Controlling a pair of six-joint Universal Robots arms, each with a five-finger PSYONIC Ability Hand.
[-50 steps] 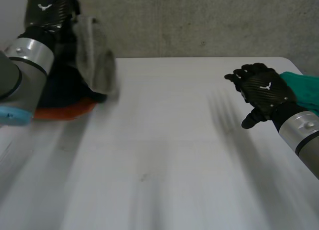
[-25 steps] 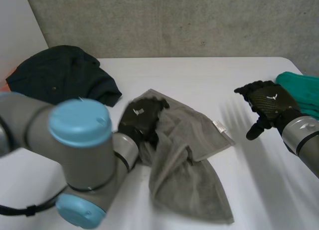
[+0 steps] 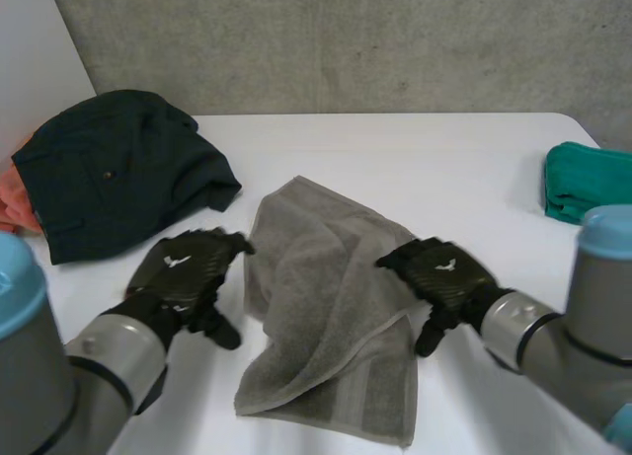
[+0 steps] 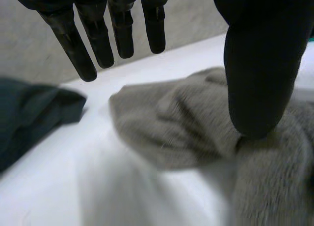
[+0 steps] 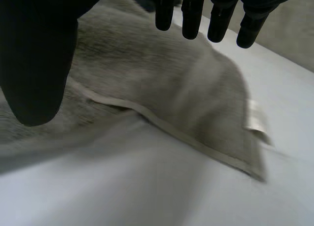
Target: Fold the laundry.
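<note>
As left robot hand (image 3: 183, 272), right robot hand (image 3: 442, 275) flank it, towel (image 3: 316, 287) lies crumpled.

Left hand (image 3: 185, 273) has released the grey towel (image 3: 316, 322); right hand (image 3: 441, 275) moved in (to its edge).

The towel (image 3: 326, 307) was a plain grey-brown, with a paler hem band and a small white label (image 5: 255, 120). The table (image 3: 395, 149) was white. The left hand (image 3: 183, 272) and the right hand (image 3: 439, 277) were black, each with a small white mark on its back. One garment (image 3: 109, 169) was very dark, almost black; a cloth (image 3: 10, 213) was orange; a folded cloth (image 3: 583, 184) was teal green. The wall (image 3: 346, 40) was mottled grey.
</note>
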